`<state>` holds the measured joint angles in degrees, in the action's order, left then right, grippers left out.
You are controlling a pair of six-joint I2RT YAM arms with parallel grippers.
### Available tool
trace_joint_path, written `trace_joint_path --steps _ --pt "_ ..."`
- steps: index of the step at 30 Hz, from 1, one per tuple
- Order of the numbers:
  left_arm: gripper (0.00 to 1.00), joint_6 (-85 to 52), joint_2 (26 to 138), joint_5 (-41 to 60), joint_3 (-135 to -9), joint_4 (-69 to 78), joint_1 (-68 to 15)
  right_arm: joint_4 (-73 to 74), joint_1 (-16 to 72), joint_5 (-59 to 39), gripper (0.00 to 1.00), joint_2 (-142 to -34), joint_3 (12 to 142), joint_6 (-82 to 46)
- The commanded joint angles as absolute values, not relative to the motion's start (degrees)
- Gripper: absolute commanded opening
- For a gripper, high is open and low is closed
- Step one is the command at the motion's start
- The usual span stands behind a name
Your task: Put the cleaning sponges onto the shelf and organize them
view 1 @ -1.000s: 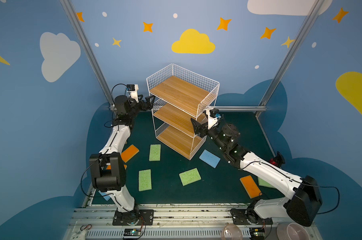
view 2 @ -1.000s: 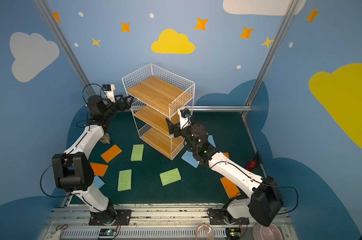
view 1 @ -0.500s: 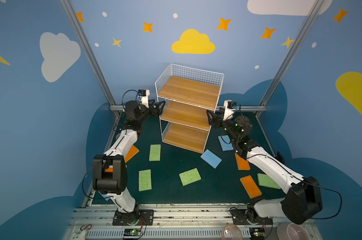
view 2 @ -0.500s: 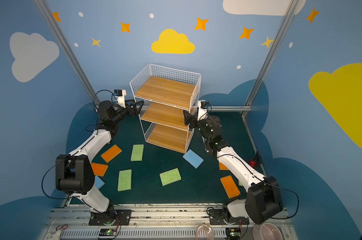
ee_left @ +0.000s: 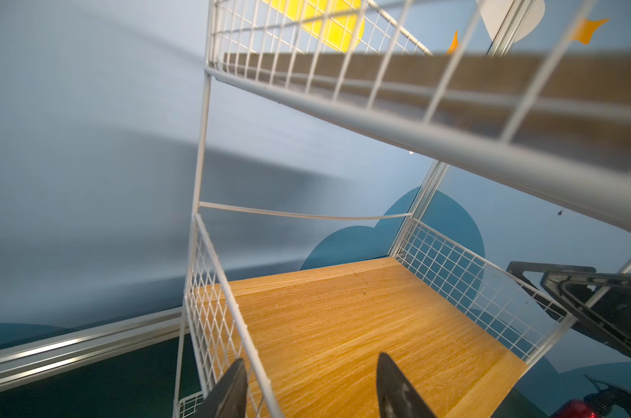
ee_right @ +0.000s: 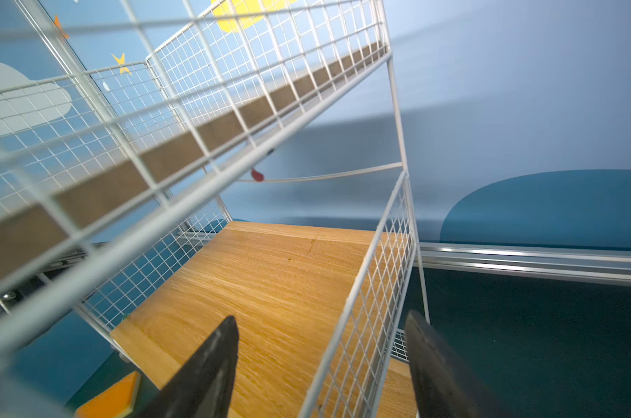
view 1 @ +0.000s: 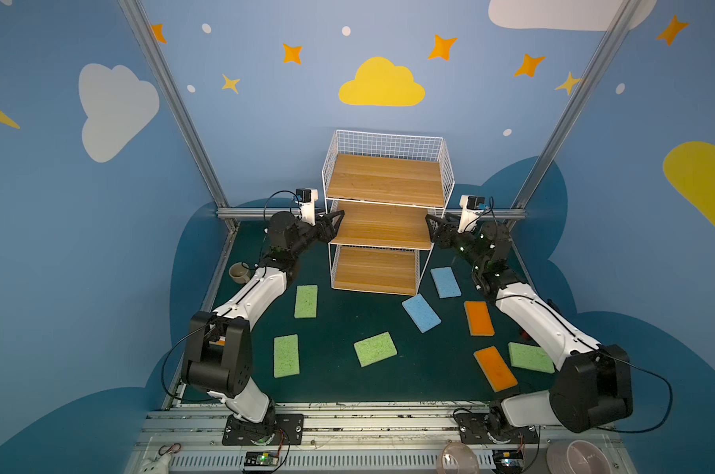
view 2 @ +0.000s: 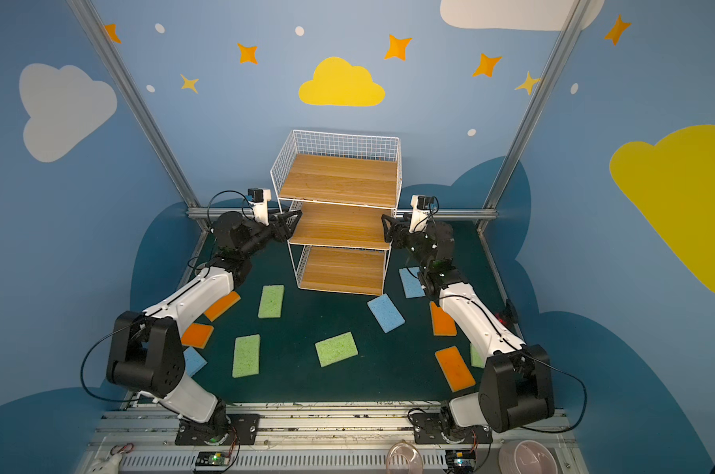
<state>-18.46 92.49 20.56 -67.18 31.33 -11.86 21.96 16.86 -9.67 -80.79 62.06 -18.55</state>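
Observation:
The shelf [view 1: 386, 178] stands upright at the back middle, its three boards bare. My left gripper [view 1: 337, 217] is at the left side of its middle tier, open, its jaws straddling the wire side wall [ee_left: 212, 289]. My right gripper [view 1: 429, 221] is open the same way over the right side wall [ee_right: 375, 289]. The cleaning sponges lie flat on the dark green mat: green ones [view 1: 306, 301] [view 1: 286, 355] [view 1: 375, 349] [view 1: 531, 357], blue ones [view 1: 421, 312] [view 1: 445, 282] [view 2: 193, 361], orange ones [view 1: 478, 318] [view 1: 495, 368] [view 2: 222, 305] [view 2: 197, 335].
A brown cup [view 1: 238, 272] sits by the left frame rail. A clear bowl [view 1: 458, 457] and a pink bowl [view 1: 575, 457] stand on the front rail. Aluminium posts [view 1: 175, 106] and a back rail [view 1: 241, 213] bound the mat. A small red object [view 2: 503, 318] lies beside the right arm.
The shelf has turned from skewed to square and shifted right and back. Both grippers moved with it at its sides, and their jaws have narrowed.

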Motion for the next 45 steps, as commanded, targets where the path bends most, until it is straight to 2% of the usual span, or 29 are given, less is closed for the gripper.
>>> trace_joint_path --steps 1,8,21,25,26,29,32,38,43,45 --pt "0.54 -18.70 91.04 18.23 -66.25 34.35 -13.28 19.86 14.57 -9.50 0.68 -82.33 63.85 -20.67" --pt "0.50 -19.16 92.39 13.83 -64.03 37.92 -14.06 22.90 13.84 -11.57 0.58 -84.42 62.92 -22.38" --pt "0.49 -18.29 101.50 15.31 -72.76 38.76 -14.15 26.16 12.32 -14.48 0.55 -92.75 68.75 -24.32" --pt "0.47 -18.37 103.92 16.06 -74.43 39.82 -14.15 27.83 12.13 -15.37 0.42 -94.71 69.34 -24.38" --pt "0.44 -18.46 104.26 16.05 -74.40 40.34 -14.15 28.15 12.05 -15.54 0.39 -95.07 69.26 -24.31" --pt "0.33 -18.18 104.52 16.27 -73.31 42.19 -14.18 30.00 12.15 -17.39 0.22 -95.62 68.44 -23.67" --pt "0.29 -17.76 104.07 15.85 -71.30 44.69 -14.41 30.58 12.21 -18.71 0.10 -95.64 67.73 -23.71" --pt "0.21 -16.23 102.05 14.34 -67.50 46.51 -14.99 32.20 12.31 -19.29 0.02 -94.47 65.16 -23.74" --pt "0.21 -15.29 100.21 10.94 -62.57 50.39 -15.91 35.54 13.05 -18.90 0.03 -92.49 60.77 -22.13" --pt "0.17 -14.86 100.03 10.13 -60.76 52.14 -16.25 36.99 13.27 -19.13 0.03 -91.94 58.83 -21.56"
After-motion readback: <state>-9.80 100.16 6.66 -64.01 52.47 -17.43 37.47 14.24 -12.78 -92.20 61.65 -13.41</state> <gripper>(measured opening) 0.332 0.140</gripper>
